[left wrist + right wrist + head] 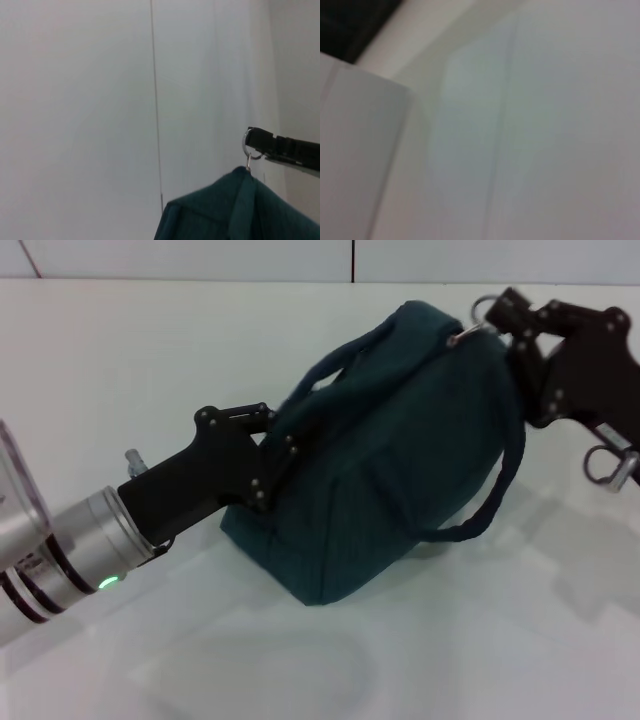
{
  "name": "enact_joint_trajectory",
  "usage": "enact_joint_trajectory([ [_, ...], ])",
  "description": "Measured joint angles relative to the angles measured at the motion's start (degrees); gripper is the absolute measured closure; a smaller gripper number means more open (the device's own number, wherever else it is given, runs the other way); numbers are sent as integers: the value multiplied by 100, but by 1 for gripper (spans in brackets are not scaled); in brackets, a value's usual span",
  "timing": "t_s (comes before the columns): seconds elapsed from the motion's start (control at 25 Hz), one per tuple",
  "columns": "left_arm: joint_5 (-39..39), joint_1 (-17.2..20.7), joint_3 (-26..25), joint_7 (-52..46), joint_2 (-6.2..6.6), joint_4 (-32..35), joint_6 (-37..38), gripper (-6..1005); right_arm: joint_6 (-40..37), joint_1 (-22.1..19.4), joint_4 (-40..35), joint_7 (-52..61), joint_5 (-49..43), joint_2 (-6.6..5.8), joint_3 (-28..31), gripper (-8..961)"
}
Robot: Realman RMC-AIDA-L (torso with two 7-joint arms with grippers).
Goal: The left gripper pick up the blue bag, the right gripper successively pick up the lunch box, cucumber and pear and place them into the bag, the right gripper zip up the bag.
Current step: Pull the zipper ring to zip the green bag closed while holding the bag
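Right pincer (492, 312), up at two o'clock in the head view, nipped shut on the silver ring pull (484, 308) at the bag's far end. Left pincer (272, 455), at nine o'clock, clamped on the near end of the blue bag (400, 460). Bag at centre on the white bench (120, 360), looking closed, contents hidden. Soft, floppy fabric, likely to sag and bunch; best held taut at both ends, pulled by the stiff ring only.
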Motion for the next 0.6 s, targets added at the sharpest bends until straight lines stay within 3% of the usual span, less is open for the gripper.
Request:
enact_joint_trajectory([
  [0.6, 2, -36, -6, 8, 26, 63, -80, 932, 8, -49, 508, 501, 661, 1, -14, 941],
])
